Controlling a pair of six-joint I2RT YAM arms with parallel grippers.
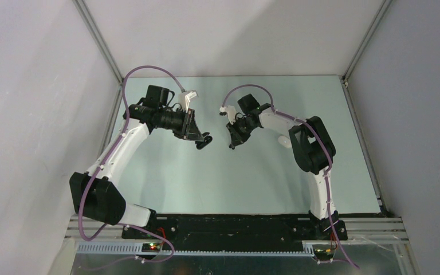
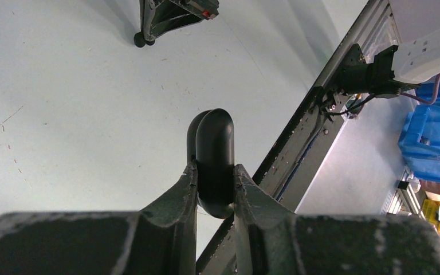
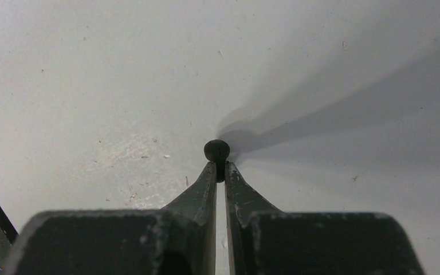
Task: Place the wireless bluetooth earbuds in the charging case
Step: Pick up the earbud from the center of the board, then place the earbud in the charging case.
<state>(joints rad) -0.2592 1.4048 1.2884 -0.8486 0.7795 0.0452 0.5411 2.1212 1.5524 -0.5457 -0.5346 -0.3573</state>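
I hold the glossy black oval charging case (image 2: 215, 143) clamped in my left claw (image 2: 215, 175) and a tiny rounded black earbud (image 3: 216, 150) pinched in my right claw (image 3: 217, 167) close to the pale bench (image 1: 235, 183), the claws facing each other, seemingly to bring bud to case.

The site was a robotics laboratory test cell: white panel walls (image 1: 223, 34) in aluminium framing (image 1: 98, 41) enclosed a pale table (image 1: 246, 183), with blue storage bins (image 2: 429, 134) beside it.
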